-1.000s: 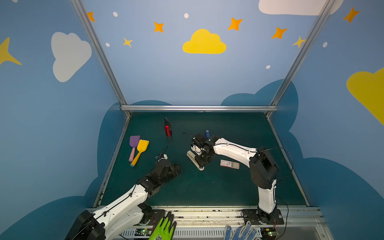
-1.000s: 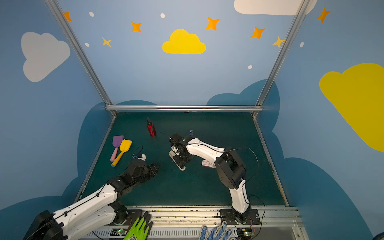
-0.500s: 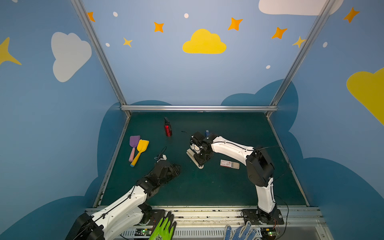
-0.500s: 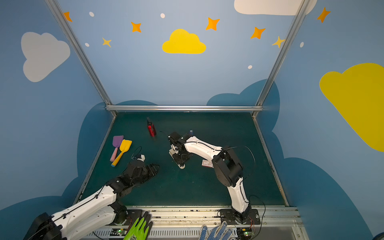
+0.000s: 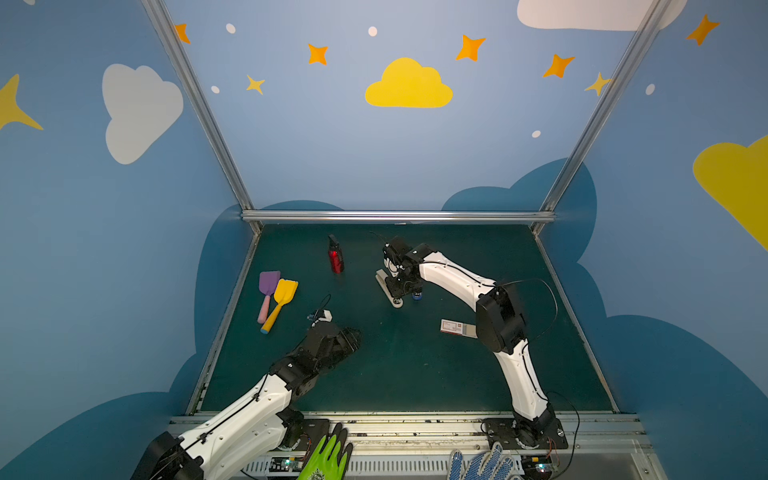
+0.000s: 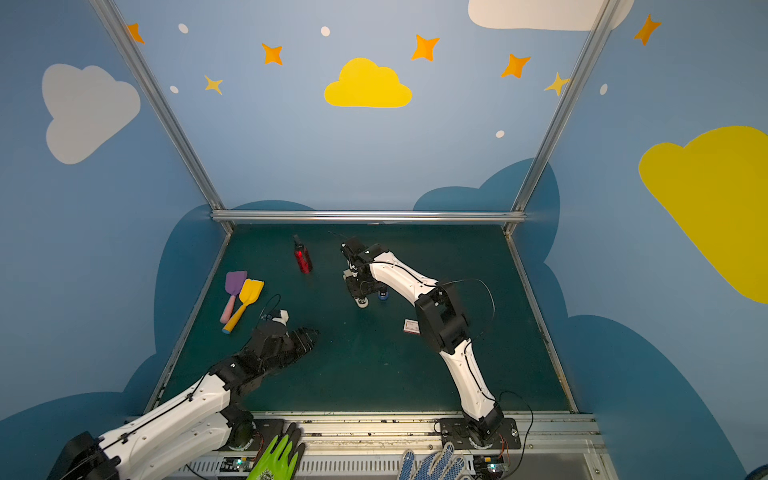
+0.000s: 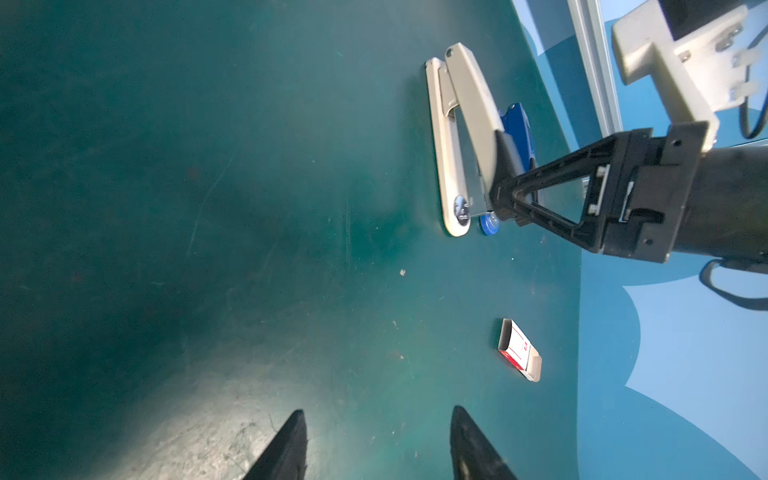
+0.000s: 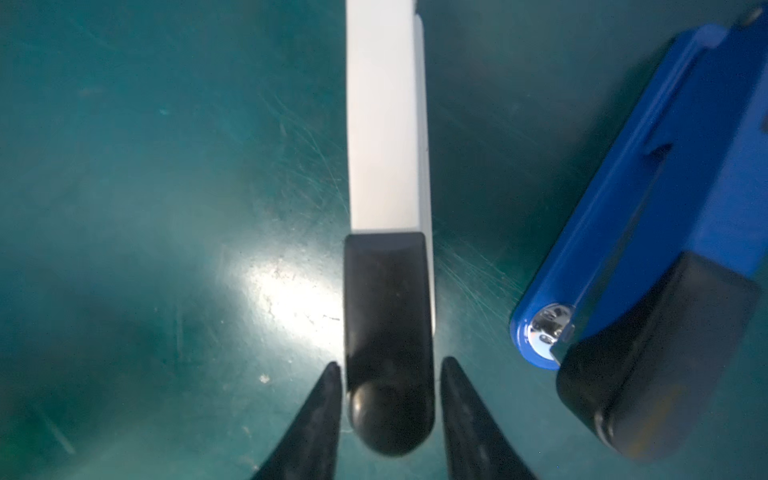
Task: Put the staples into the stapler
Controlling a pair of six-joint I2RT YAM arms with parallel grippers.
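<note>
A white stapler (image 5: 384, 282) (image 6: 361, 301) lies mid-table, its upper arm (image 7: 469, 104) tilted up off the base. My right gripper (image 5: 405, 286) (image 6: 365, 286) (image 8: 389, 361) straddles the black front end (image 8: 386, 311) of that arm. Its jaws are open, with a thin gap on each side. The staples' white, red-printed box (image 5: 457, 328) (image 6: 411, 326) (image 7: 519, 351) lies flat toward the front right, its tray slid partly out. My left gripper (image 5: 353, 334) (image 6: 311, 332) (image 7: 376, 415) hovers open and empty over bare mat at the front left.
A blue stapler (image 5: 417, 296) (image 8: 648, 208) sits right beside the white one. A red bottle (image 5: 335, 259) stands behind them to the left. Purple (image 5: 269, 286) and yellow (image 5: 284, 293) spatulas lie near the left wall. Gloves (image 5: 328, 457) rest on the front rail.
My right gripper's jaws have parted from the stapler's black end, and its wrist has shifted slightly toward the back. The left arm has barely moved.
</note>
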